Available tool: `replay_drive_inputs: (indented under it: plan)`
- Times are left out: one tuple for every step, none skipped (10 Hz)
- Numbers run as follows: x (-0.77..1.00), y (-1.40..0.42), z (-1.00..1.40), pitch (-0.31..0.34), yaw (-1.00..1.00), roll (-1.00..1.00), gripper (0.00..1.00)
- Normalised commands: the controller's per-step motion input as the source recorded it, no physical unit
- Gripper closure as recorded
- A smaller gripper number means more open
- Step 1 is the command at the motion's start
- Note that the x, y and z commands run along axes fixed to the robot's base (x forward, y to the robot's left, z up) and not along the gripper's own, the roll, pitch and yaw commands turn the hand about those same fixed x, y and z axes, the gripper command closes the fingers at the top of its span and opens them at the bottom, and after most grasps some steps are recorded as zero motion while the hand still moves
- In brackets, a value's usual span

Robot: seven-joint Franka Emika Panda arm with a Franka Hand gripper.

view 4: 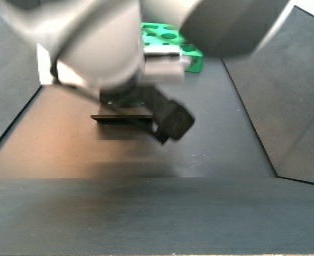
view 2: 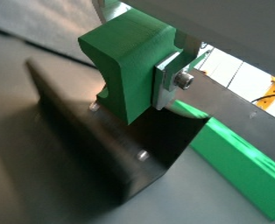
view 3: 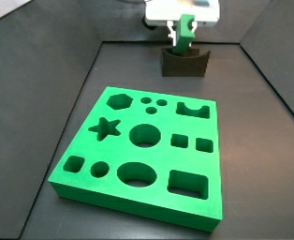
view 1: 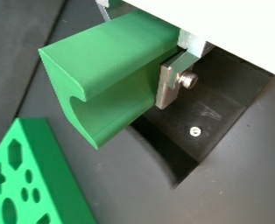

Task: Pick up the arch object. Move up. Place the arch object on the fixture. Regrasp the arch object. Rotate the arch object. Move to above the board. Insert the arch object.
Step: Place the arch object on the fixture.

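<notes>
Gripper (view 1: 164, 66) clamps arch object (view 1: 105, 83) — smooth, notched green block.

From my station the gripper (view 1: 164, 61) shows a flat silver finger plate (view 1: 172, 80) fixed by a round metal screw (view 1: 189, 80), under a white housing (view 1: 222, 22). In a side view its body (view 3: 183, 11) is white with a grey panel. Close to a side camera the arm (view 4: 120, 40) is a blurred bulk of grey and white rounded shells, with a dark part (view 4: 171, 118) below.
</notes>
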Motion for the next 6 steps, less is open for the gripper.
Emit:
replay_drive_inputs:
  plan:
    - [0.19, 0.11, -1.0, 0.033, -0.11, -0.18, 1.0]
    - [0.17, 0.11, -0.89, 0.025, -0.11, -0.17, 1.0]
    - [0.14, 0.09, -0.64, 0.013, -0.11, -0.16, 1.0]
    - [0.1, 0.08, -0.56, 0.009, -0.09, -0.14, 1.0]
    - [0.08, 0.07, -0.54, 0.001, -0.08, -0.13, 1.0]
    - [0.0, -0.5, -0.17, 0.0, 0.0, 0.0, 1.0]
